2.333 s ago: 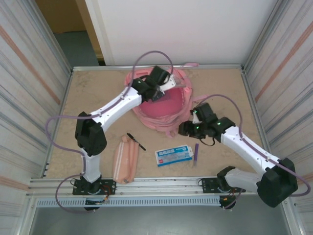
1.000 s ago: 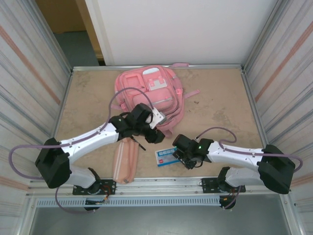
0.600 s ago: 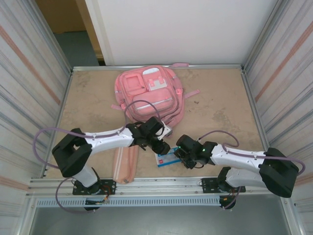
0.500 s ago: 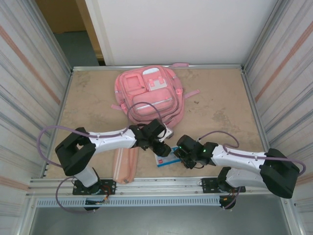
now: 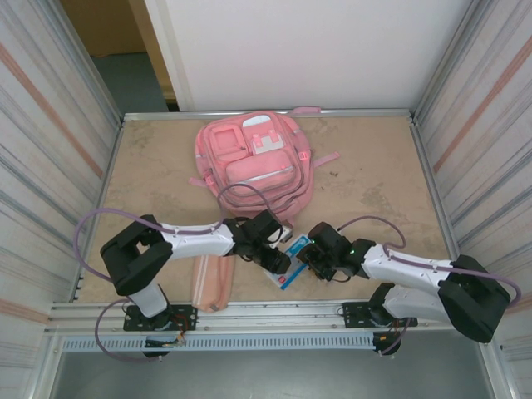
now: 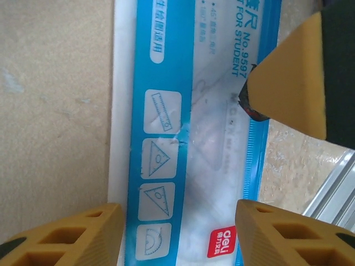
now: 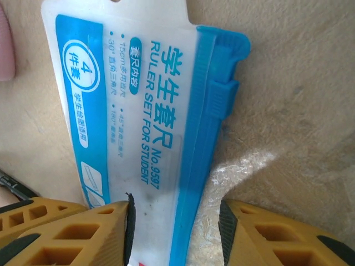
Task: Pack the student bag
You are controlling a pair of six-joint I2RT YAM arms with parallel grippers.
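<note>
1. Pink fabric marks the student bag [image 5: 253, 162], which lies flat at the far middle of the tabletop [image 5: 374, 183]. Its front pockets face up, and it is apart from both of my grippers.
2. Blue-and-white plastic, the packet of rulers [image 6: 183, 111] lies near the front edge of the tabletop, between the bag and my arm bases. Both of my grippers meet over it.
3. My left gripper [image 6: 177, 221] has its fingers spread and straddles the packet across its width. One yellow finger sits at the white edge and the other overlaps the blue edge. I cannot tell whether they press on the plastic.
4. My right gripper [image 7: 175, 213] is also spread, with the packet's blue zip edge between its fingers. One finger is over the printed face and the other over bare tabletop. I see no firm pinch.
5. From my left wrist, a yellow finger of my right gripper comes in at the upper right, with its tip at the packet's blue edge.
6. Salmon-coloured, the pencil case [image 5: 212, 283] lies left of the packet by the front edge, partly under my left arm.
</note>
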